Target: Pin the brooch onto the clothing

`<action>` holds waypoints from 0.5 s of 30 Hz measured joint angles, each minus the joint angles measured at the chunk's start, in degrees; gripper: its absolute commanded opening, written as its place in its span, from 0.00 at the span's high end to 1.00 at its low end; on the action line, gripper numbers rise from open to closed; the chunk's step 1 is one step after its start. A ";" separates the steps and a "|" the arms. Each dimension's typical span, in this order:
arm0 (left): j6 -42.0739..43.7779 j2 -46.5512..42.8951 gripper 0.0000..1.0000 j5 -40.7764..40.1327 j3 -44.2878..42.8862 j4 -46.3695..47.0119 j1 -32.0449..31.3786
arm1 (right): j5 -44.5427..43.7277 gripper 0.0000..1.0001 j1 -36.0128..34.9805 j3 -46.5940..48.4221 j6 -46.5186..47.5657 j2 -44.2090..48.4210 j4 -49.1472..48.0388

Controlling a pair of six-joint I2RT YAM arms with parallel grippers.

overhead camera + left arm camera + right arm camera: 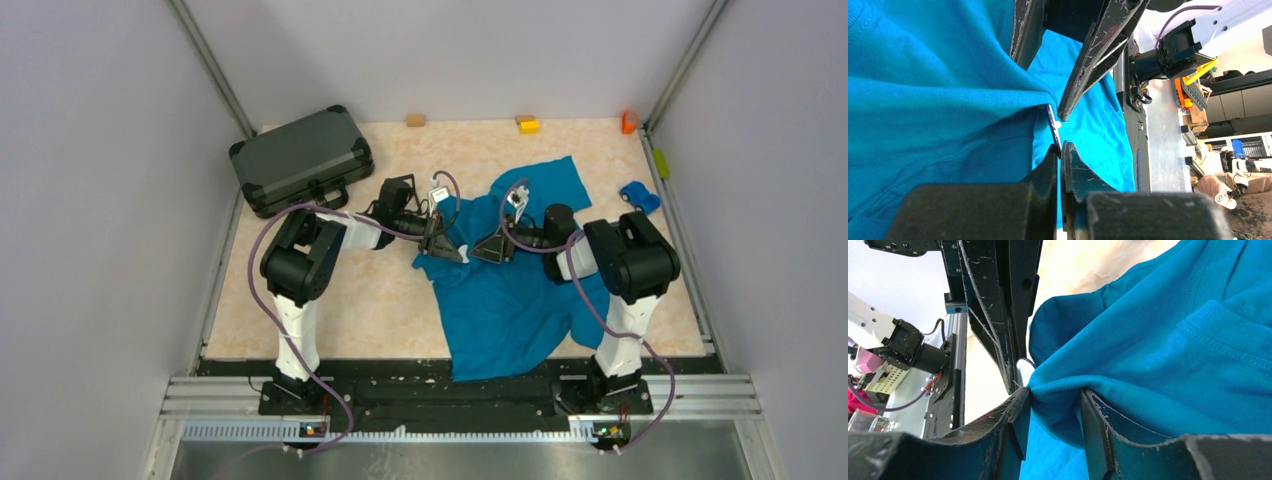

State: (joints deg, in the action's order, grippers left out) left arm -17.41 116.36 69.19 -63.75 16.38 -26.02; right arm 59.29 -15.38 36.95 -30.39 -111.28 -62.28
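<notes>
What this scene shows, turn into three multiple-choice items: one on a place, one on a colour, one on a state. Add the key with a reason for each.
1. The dark grey hard case lies on the tan table:
A. at its far left corner
B. at its near right corner
C. in its middle

2. The small toy car to the right of the teal-blue fabric T-shirt is:
A. red
B. bright blue
C. green

3. The left claw is:
A. wide open and empty
B. shut on the tiny round dark blue-grey brooch
C. shut on the toy car

Key: 1 A, as the top view shows the case against the far left corner. 2 B, as the car is plainly bright blue. 3 B, as the left wrist view shows its fingers closed on the disc's lower edge.
</notes>
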 measured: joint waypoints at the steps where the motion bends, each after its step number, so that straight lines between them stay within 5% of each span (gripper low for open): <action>1: 0.04 0.00 1.00 -0.07 0.00 -0.20 0.00 | -0.11 0.58 -0.11 0.00 0.33 0.00 0.35; 15: 0.13 0.02 1.00 -1.57 0.00 -1.42 0.00 | -2.34 0.57 -1.07 0.68 3.39 0.00 3.37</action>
State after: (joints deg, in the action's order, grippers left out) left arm -17.28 116.38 67.61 -63.75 14.96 -26.02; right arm 56.95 -16.45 37.63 -27.00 -111.28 -58.92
